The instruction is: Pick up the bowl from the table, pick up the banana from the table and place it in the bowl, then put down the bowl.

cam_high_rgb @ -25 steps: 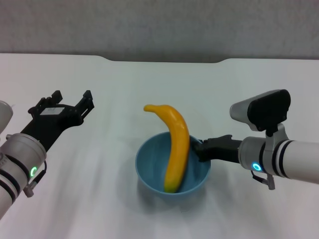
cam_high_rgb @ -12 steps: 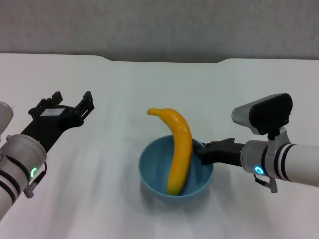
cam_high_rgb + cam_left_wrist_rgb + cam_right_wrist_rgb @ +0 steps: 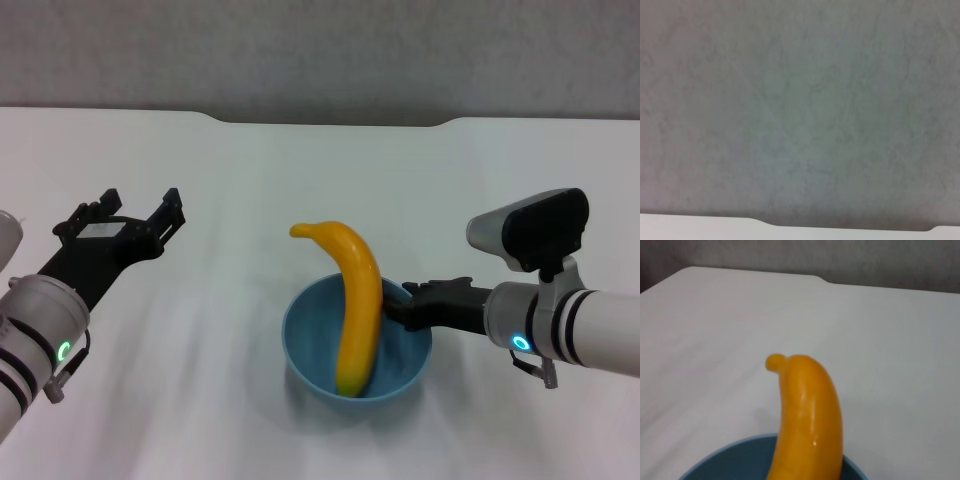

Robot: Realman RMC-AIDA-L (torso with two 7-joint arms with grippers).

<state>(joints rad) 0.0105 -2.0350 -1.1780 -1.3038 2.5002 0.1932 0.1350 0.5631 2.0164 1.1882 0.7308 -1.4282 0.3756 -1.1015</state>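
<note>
The light-blue bowl is near the middle of the white table. The yellow banana leans inside it, one end on the bowl's floor and the curved top sticking out over the far rim. My right gripper is opening at the bowl's right rim. Over the table on the left, well clear of the bowl, my left gripper is open and holds nothing. The right wrist view shows the banana close up, rising from the bowl.
A grey wall runs behind the table, whose far edge has a shallow notch. The left wrist view shows only this wall and a strip of table edge.
The bowl with the banana, with my right gripper at its rim, has shifted a little to the right and lower in the head view. The left gripper drifted slightly left.
</note>
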